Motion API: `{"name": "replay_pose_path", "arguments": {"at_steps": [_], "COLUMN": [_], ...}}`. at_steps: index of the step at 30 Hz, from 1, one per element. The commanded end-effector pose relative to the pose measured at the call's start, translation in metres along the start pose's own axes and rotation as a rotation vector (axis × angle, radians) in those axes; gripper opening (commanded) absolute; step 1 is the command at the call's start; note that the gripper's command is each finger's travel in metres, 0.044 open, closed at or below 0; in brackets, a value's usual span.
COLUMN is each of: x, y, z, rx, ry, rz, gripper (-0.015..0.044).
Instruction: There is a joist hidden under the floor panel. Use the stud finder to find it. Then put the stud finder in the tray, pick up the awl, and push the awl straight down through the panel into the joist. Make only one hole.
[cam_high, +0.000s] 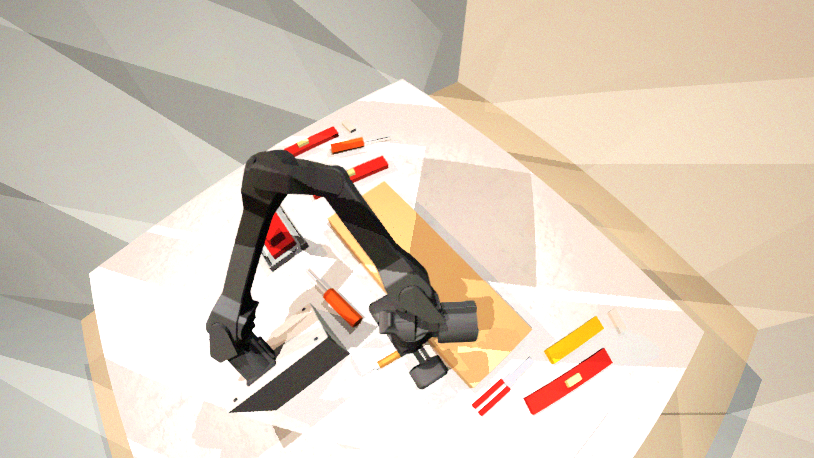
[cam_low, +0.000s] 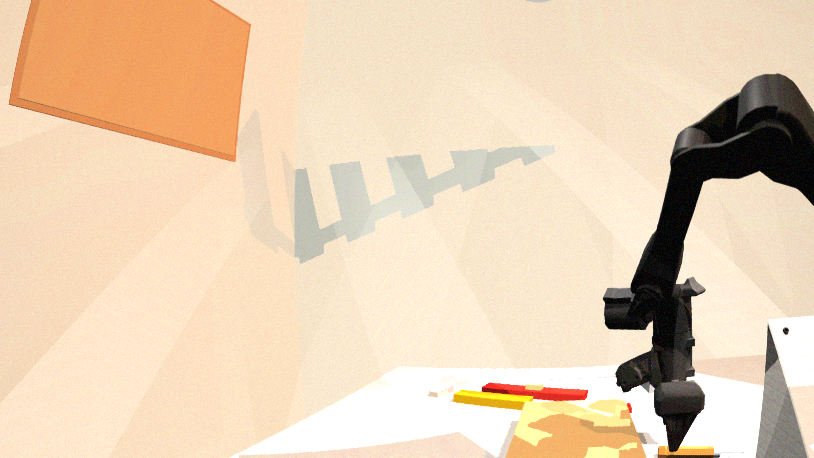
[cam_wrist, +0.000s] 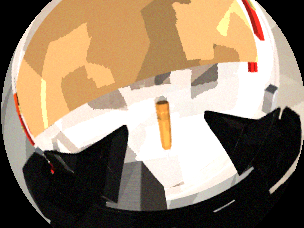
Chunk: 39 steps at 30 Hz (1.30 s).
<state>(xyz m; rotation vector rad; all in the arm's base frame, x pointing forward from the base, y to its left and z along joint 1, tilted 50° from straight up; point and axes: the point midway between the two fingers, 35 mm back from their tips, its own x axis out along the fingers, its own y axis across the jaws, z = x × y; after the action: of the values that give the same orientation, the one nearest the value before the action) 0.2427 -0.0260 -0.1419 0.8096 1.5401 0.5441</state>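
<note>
The awl (cam_high: 388, 359) (cam_low: 685, 451) (cam_wrist: 164, 125), with an orange-yellow handle, lies on the table beside the long edge of the tan floor panel (cam_high: 391, 209) (cam_low: 569, 444) (cam_wrist: 120, 47). My gripper (cam_wrist: 167, 121) (cam_high: 408, 348) is open and empty, pointing down. In the wrist view the awl handle shows between the fingertips, below them. The red stud finder (cam_high: 278, 233) sits in the grey tray (cam_high: 289, 258), partly behind my arm. No hole shows on the visible panel surface; the arm covers part of it. The joist is not visible.
An orange-handled screwdriver (cam_high: 342, 307) lies between tray and awl. My arm's base block (cam_high: 296, 370) stands near it. Red-handled pliers (cam_high: 492, 397), a yellow bar (cam_high: 573, 340) and a red level (cam_high: 560, 387) lie past the panel's near end. More levels lie at its far end.
</note>
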Motion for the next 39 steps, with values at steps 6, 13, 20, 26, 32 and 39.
{"name": "replay_pose_path", "arguments": {"at_steps": [6, 13, 20, 26, 32, 39], "x": [0.017, 0.028, 0.029, 0.029, 0.029, 0.029], "y": [0.002, 0.002, 0.002, 0.002, 0.002, 0.002], "z": [-0.002, -0.002, -0.002, -0.002, -0.002, -0.002], "rx": [0.008, 0.007, 0.007, 0.007, 0.007, 0.007], "ry": [0.006, 0.006, 0.007, 0.007, 0.007, 0.007], "rz": [0.008, 0.010, 0.010, 0.010, 0.010, 0.010], "gripper": [0.0440, 0.0440, 0.0387, 0.0230, 0.0072, 0.0006]}}
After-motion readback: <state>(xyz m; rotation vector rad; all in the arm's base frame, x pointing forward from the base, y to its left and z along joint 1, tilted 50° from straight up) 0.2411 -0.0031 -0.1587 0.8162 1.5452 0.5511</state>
